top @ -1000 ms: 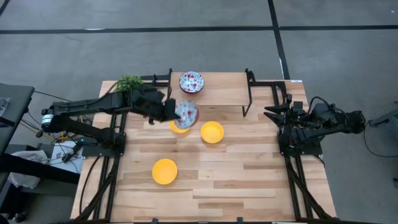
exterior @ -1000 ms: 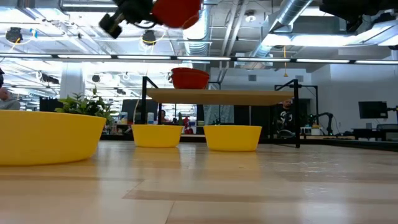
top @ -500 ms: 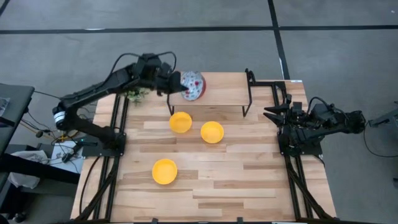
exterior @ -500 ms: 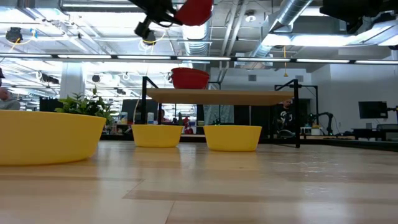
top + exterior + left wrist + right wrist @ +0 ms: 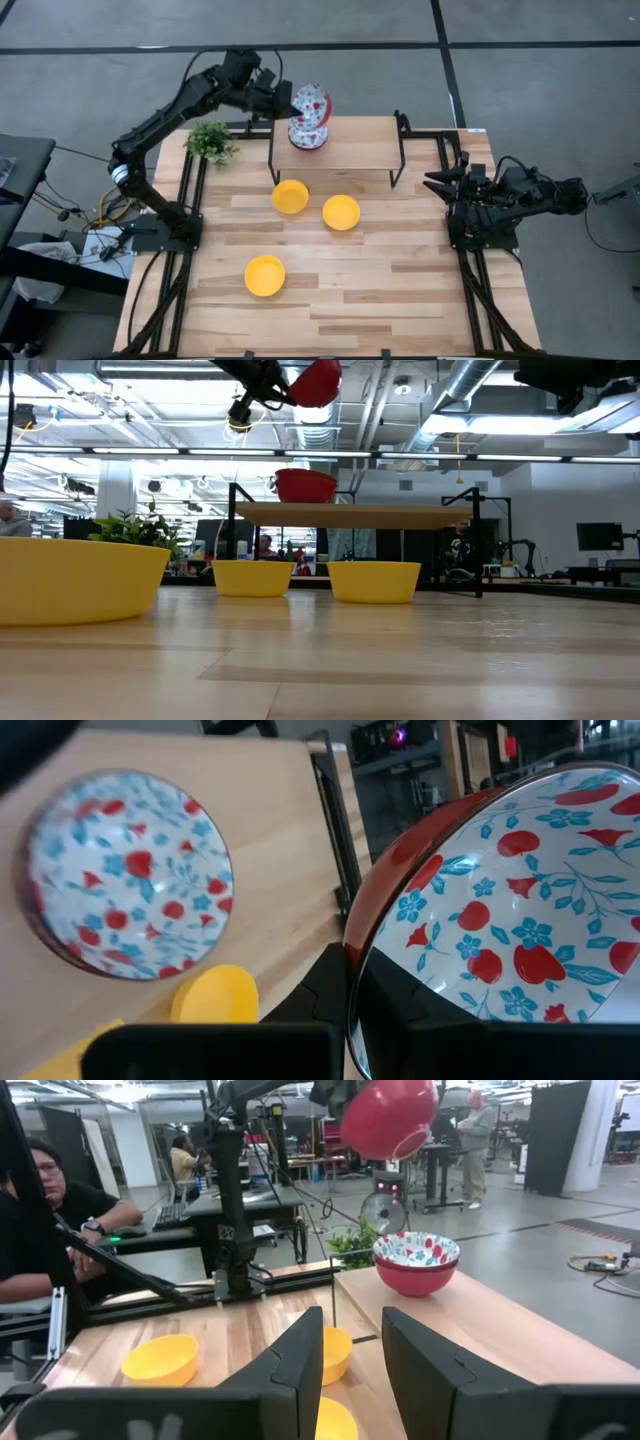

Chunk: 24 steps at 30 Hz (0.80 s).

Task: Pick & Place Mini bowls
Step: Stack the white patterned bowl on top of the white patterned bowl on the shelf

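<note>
A wooden table [image 5: 380, 290] carries a raised shelf [image 5: 360, 145] at upper centre of the high view. Above the shelf, a floral bowl [image 5: 311, 105] hangs tilted, clamped by the left gripper [image 5: 283, 100], over floral bowls on the shelf [image 5: 307, 138]. Three yellow bowls [image 5: 290, 196] [image 5: 341, 212] [image 5: 265, 275] sit below it. The right gripper [image 5: 437, 183] waits at right, fingers apart.

We see two dark, near-black jointed arms: left arm [image 5: 165, 125] long and slim with a pale ring near its base at frame left, black cables looping above. Right arm [image 5: 510, 195] bulky, cable-wrapped, at right edge. Right gripper [image 5: 345, 1355] has broad flat black fingers.
</note>
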### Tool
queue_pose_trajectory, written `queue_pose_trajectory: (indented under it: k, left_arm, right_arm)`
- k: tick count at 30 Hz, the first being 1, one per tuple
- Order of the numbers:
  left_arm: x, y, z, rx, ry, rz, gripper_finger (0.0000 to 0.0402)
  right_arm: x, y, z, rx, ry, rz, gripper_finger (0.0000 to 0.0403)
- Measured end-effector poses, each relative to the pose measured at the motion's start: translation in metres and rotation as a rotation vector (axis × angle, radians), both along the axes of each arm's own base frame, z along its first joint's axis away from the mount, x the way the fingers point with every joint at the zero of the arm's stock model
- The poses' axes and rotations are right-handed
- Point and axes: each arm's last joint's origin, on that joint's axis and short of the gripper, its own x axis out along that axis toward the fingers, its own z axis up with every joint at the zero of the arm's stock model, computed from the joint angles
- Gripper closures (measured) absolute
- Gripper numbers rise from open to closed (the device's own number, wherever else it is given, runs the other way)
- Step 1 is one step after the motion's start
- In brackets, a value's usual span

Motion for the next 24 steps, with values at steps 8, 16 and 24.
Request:
queue_pose_trajectory:
  k: [8, 16, 24]
  left_arm:
    - [-0.012, 0.012, 0.006, -0.016, 0.027, 0.054, 0.0392]
    - [-0.009, 0.022, -0.015, -0.04, 0.176, 0.122, 0.0392]
    - [0.004, 0.032, -0.026, -0.074, 0.202, 0.121, 0.0392]
  right_arm:
    - [0.0, -0.001, 0.0, -0.004, 0.002, -0.026, 0.0308]
    - [0.0, -0.001, -0.002, -0.008, 0.027, -0.03, 0.0308]
    - [-0.001, -0.001, -0.004, -0.009, 0.038, -0.052, 0.0308]
